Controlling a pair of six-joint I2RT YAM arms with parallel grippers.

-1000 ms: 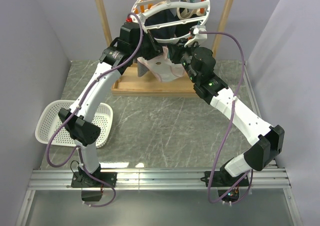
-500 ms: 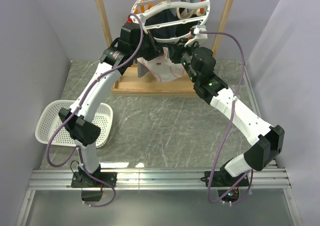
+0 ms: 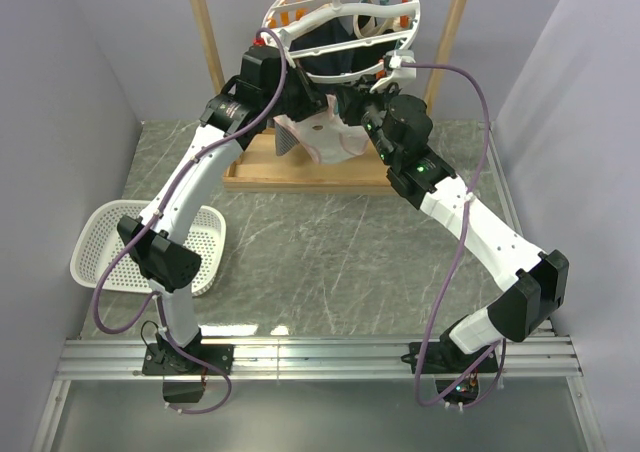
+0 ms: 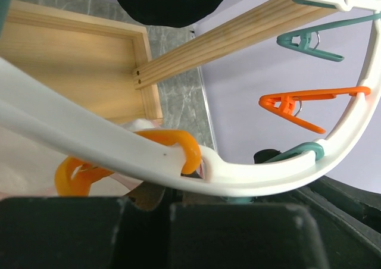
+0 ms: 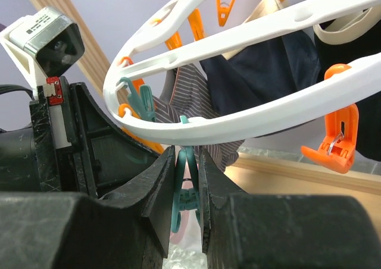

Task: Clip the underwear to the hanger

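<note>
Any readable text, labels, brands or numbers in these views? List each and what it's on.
None readable in any view.
Hanger, teal clip, underwear, basket: no print visible.
Red tag under the grey camera block, right wrist view: any marking too small to read.

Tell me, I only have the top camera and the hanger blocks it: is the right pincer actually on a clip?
Observer: Yes. In the right wrist view the right pincer pinches a teal clip hanging under the hanger rim.
Operator: Where is the underwear relative to that rim?
Observer: The left wrist view shows the pale underwear just below the rim, beside an orange clip.
</note>
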